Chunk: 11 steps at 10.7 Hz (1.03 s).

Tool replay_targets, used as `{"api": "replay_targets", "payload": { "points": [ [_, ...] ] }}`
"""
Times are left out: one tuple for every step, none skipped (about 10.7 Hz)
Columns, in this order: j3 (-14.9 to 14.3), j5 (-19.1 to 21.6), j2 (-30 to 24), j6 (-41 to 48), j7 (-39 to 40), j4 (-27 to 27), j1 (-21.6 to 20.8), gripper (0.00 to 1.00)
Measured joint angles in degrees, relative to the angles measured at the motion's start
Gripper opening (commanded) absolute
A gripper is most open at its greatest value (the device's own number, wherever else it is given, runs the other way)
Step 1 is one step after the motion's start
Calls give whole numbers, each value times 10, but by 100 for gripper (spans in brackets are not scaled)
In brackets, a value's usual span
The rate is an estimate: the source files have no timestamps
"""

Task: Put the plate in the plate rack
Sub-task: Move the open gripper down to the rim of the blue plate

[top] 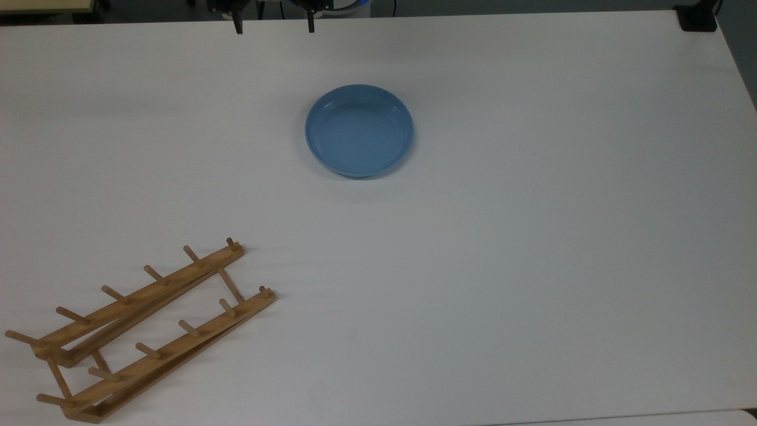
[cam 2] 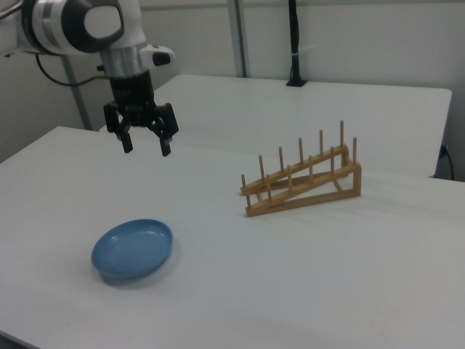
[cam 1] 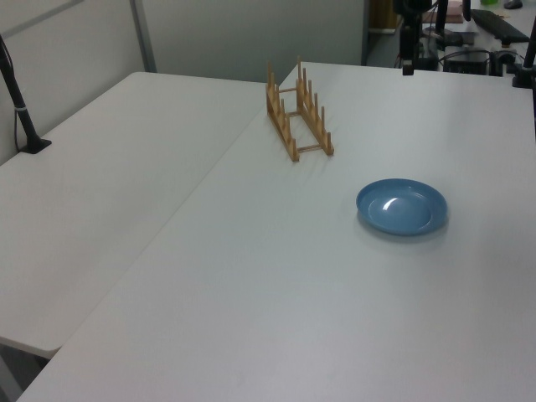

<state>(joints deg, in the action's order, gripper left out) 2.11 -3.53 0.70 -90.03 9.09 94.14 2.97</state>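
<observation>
- A light-blue plate [cam 2: 133, 250] lies flat on the white bench [cam 2: 305, 291], below the tool [cam 2: 144, 146] and nearer the camera in the right view, well apart from it.
- The tool hangs in the air above the bench, its two dark fingers [cam 2: 166, 147] spread wide and pointing down, gripping nothing.
- The white arm [cam 2: 80, 27] reaches in from the right view's upper left, its wrist turned straight down.
- In the top view the finger tips [top: 238, 26] show at the bench's far edge, beyond the plate [top: 359, 131].
- The wooden plate rack [cam 2: 301, 182] stands upright with no dish in it, well to the right view's right of the plate.
- In the top view the plate rack [top: 145, 328] sits near the lower left corner.
</observation>
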Motion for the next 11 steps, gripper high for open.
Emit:
{"api": "replay_targets", "payload": {
  "points": [
    [0, 0, 2, -2, 27, 9, 0, 100],
    [0, 0, 5, -8, 52, 19, 0, 100],
    [0, 0, 8, -19, 74, 31, -1, 100],
    [1, 0, 12, -36, 92, 45, -2, 100],
    [3, 0, 18, -58, 109, 61, -3, 100],
    [5, 0, 26, -81, 122, 78, -6, 100],
    [7, 0, 37, -102, 132, 92, -10, 99],
    [8, -2, 50, -118, 135, 101, -14, 95],
    [9, -10, 66, -130, 138, 106, -18, 89],
    [9, -20, 83, -142, 140, 109, -20, 83],
    [9, -28, 99, -153, 142, 110, -22, 75]
  ]
}}
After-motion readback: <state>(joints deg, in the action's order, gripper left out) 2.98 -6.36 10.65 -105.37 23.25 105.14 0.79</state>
